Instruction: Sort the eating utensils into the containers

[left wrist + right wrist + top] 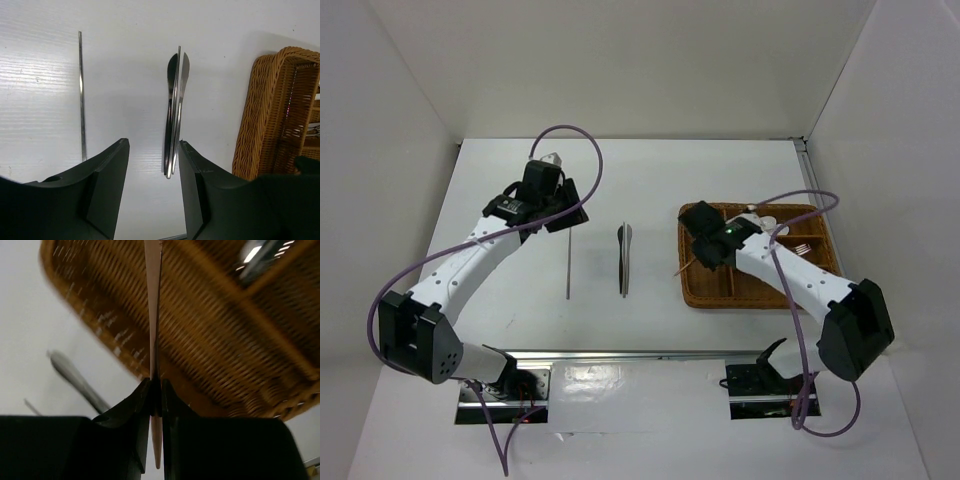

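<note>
Top external view: a rectangular brown woven wicker tray with inner dividers is set at the right of the white counter. Slim silver metal utensils (kind unclear) and a white soup spoon are held in its far and right compartments. A thin brown chopstick is clamped in the closed jaws of the right gripper over the tray's left edge. The jaws of the left gripper are held apart, empty, near two slim silver knives lying together on the counter.
</note>
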